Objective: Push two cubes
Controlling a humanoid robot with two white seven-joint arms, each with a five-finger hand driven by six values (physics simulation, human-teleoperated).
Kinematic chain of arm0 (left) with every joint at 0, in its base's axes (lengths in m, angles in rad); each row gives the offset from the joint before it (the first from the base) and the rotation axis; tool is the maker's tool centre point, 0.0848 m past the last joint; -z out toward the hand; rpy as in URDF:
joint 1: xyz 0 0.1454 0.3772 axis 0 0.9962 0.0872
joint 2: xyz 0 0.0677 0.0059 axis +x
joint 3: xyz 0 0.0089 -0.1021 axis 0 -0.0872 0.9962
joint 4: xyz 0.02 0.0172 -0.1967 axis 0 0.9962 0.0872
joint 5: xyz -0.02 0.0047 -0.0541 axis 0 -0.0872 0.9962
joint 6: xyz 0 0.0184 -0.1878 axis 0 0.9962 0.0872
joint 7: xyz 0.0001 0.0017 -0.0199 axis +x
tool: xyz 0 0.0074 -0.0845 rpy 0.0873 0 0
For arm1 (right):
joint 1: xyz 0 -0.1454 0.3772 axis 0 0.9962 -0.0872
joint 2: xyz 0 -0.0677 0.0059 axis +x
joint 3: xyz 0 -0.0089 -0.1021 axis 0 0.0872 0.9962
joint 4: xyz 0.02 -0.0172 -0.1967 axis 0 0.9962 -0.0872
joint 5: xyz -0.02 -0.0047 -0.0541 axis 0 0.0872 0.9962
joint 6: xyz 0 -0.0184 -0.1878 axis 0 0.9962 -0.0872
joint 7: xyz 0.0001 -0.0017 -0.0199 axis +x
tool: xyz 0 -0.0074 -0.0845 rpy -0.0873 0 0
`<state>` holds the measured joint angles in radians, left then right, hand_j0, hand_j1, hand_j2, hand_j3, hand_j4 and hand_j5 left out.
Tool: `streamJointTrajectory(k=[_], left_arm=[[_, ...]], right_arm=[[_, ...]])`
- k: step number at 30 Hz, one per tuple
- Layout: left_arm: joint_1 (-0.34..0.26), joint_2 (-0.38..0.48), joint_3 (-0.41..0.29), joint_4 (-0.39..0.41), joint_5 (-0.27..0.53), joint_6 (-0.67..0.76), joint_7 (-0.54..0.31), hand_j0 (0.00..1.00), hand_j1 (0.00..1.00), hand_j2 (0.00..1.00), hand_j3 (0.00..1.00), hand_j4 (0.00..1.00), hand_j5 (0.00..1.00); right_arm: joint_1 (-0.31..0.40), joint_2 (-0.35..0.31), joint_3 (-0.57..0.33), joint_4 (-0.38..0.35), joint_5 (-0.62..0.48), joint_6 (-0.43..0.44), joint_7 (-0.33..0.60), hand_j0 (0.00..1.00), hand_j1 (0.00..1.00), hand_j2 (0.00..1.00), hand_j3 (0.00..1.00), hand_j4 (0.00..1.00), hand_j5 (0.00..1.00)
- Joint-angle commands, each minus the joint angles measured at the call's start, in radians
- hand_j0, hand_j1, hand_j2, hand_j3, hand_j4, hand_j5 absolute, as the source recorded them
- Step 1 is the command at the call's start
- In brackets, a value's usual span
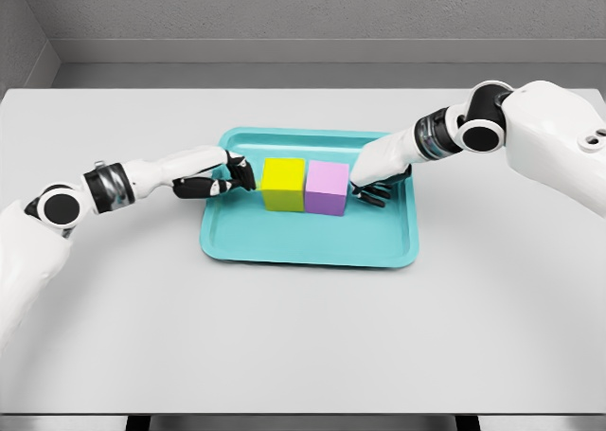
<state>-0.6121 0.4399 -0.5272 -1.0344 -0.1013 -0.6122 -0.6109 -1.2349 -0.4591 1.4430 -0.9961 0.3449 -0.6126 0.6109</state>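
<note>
Yellow cube (282, 183): stands upright on the tray floor, left of centre; its right face meets the left face of the pink cube with no visible gap.
Pink cube (328, 187): stands upright on the tray floor, just right of the yellow one, in the same row.
Cube pair: sits in the rear half of the tray, nearer the far rim than the near rim.
Tray (308, 249): teal, shallow, raised rim, rounded corners; lies flat at the middle of the table; the front half of its floor is bare.
Left hand (220, 179): inside the tray over its left rim, at the yellow cube's left face.
Left fingers (239, 176): dark, curled and bunched together, holding nothing; the tips appear to touch the yellow cube's left side.
Right hand (377, 180): inside the tray at its right part, at the pink cube's right face.
Right fingers (371, 194): dark, loosely spread and pointing down-left, holding nothing; the tips lie at the lower right edge of the pink cube.
Arms: white; the left enters from the lower left, the right from the upper right.
Table (303, 346): light grey, flat.
Background: grey wall behind the table.
</note>
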Motion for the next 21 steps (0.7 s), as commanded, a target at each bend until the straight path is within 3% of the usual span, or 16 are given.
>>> streamJointTrajectory(k=[1,6,12,21], left_arm=[[0.0,0.003,0.001,-0.001,0.008,0.001,0.0,0.39,0.39,0.39,0.39,0.39,0.39],[-0.023,0.0,0.001,0.014,0.005,0.001,0.0,0.39,0.39,0.39,0.39,0.39,0.39],[-0.06,-0.041,0.0,0.111,-0.002,0.001,0.0,0.39,0.39,0.39,0.39,0.39,0.39],[-0.067,-0.092,-0.002,0.128,-0.021,0.001,0.0,0.39,0.39,0.39,0.39,0.39,0.39]], right_arm=[[0.0,-0.001,-0.001,0.001,-0.003,0.002,0.0,0.15,0.15,0.15,0.15,0.15,0.15],[-0.002,0.005,-0.001,0.025,-0.001,0.002,0.0,0.15,0.15,0.15,0.15,0.15,0.15],[-0.002,0.002,-0.001,0.036,0.003,0.002,0.0,0.15,0.15,0.15,0.15,0.15,0.15],[-0.011,-0.007,-0.001,0.031,0.003,0.002,0.0,0.15,0.15,0.15,0.15,0.15,0.15]])
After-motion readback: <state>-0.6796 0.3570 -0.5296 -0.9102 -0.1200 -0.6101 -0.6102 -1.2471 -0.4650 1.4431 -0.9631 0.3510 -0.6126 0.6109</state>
